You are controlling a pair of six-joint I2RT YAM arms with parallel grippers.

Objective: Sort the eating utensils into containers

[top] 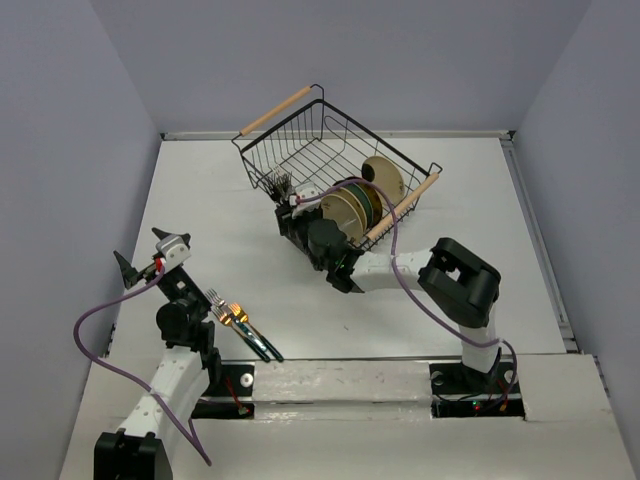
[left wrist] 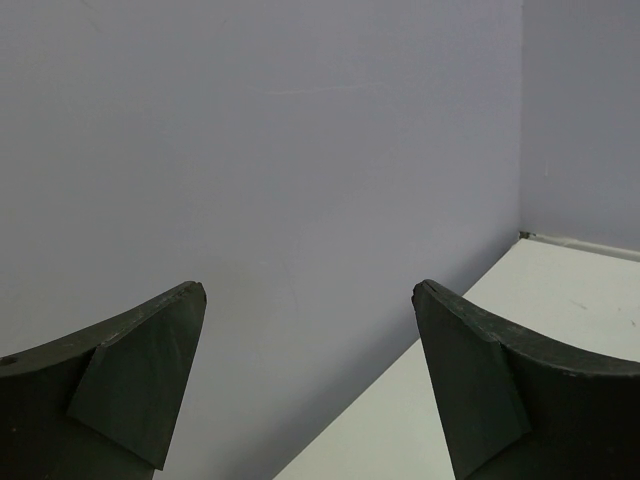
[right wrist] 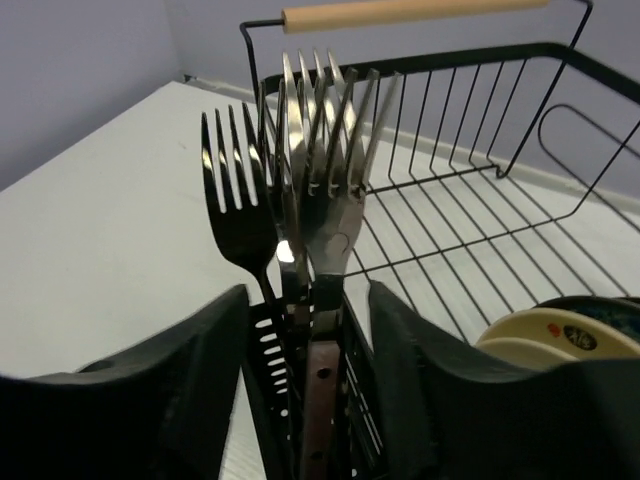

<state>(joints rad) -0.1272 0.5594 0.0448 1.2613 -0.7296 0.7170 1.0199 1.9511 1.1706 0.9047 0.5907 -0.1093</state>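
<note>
White tabletop (right wrist: pixel 100 200), wire basket (right wrist: pixel 400 13) behind: forks (right wrist: pixel 300 200) standing upright in slotted caddy (right wrist: pixel 268 350), directly between jaws of right gripper (right wrist: pixel 307 292), spread apart. Left gripper (left wrist: pixel 308 290) likewise spread, facing lavender wall (left wrist: pixel 250 150).

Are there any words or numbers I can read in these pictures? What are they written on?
No text here can be read clearly.
Dark oval sticker on the cream plate: it has pale marks, too blurred to read.
No writing shows on the forks or the basket.
</note>
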